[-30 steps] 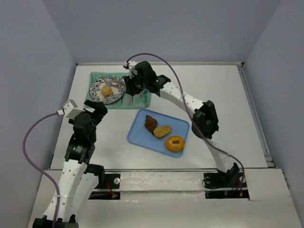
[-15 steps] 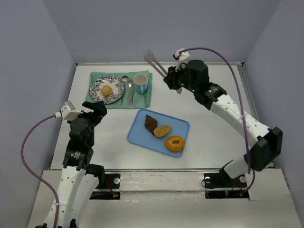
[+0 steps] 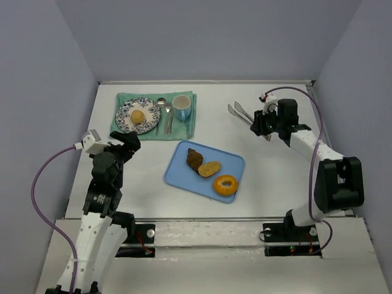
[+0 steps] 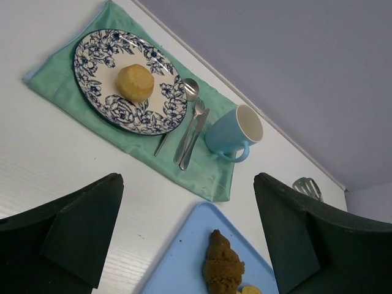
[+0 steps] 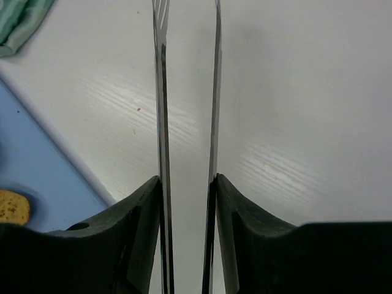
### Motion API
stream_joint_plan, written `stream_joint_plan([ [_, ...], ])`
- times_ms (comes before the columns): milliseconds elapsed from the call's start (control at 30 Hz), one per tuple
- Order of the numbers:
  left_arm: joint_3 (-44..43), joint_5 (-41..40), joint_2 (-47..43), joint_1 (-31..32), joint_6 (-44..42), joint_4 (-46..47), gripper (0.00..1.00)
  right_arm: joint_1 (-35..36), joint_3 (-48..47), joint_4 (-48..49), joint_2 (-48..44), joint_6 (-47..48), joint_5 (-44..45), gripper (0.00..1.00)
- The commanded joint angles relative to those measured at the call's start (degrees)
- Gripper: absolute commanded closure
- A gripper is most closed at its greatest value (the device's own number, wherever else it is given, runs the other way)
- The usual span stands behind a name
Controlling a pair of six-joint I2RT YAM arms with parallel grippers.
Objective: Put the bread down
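White table point(image 3: 275, 177), right fingers point(image 5: 135, 236) clamping tongs point(image 5: 162, 122)

the tongs point(image 5: 163, 122) run off the right wrist view's top edge.

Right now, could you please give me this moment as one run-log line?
bread: small round golden-tan bun on blue-floral round plate | right gripper: shut on metal tongs, tongs empty | left gripper: open, empty
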State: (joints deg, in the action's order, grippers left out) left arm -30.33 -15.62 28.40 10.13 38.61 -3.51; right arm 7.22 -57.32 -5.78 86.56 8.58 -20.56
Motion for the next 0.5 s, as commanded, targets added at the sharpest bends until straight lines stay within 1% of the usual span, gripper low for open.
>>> stream_joint_plan([
  [0, 1.41, 0.94, 0.42, 0.06, -1.43, 4.29, 0.01, -1.69, -0.52, 4.73, 4.04, 2.49, -8.71, 0.53],
  [67, 1.32, 0.94, 0.6, 0.06, -1.87, 4.65, 0.01, -1.69, -0.6, 4.73, 6.24, 3.63, -8.62, 0.51],
  [167, 1.32, 1.37, 0.86, 0.06, -2.31, 4.74, 0.01, -1.69, -0.16, 4.73, 8.0, 6.0, -9.23, 0.45],
  [267, 1.23, 2.26, 1.04, 0.06, -2.57, 4.91, 0.01, -1.69, 0.45, 4.64, 8.71, 7.07, -10.91, 0.27],
  [300, 1.32, 2.17, 0.95, 0.06, -2.58, 4.83, 0.01, -1.69, 0.37, 4.29, 8.97, 7.07, -10.82, 0.11],
  [333, 1.32, 2.17, 0.87, 0.06, -2.58, 4.74, 0.01, -1.69, 0.28, 4.2, 8.89, 6.54, -10.47, 0.02],
  [367, 1.32, 2.08, 0.69, 0.06, -2.49, 4.83, 0.01, -1.69, 0.28, 4.11, 7.75, 6.1, -9.95, 0.0],
  [467, 1.41, 2.43, 0.51, 0.06, -2.4, 4.83, 0.01, -1.69, 1.06, 4.9, 4.33, 4.0, -5.83, 0.0],
])
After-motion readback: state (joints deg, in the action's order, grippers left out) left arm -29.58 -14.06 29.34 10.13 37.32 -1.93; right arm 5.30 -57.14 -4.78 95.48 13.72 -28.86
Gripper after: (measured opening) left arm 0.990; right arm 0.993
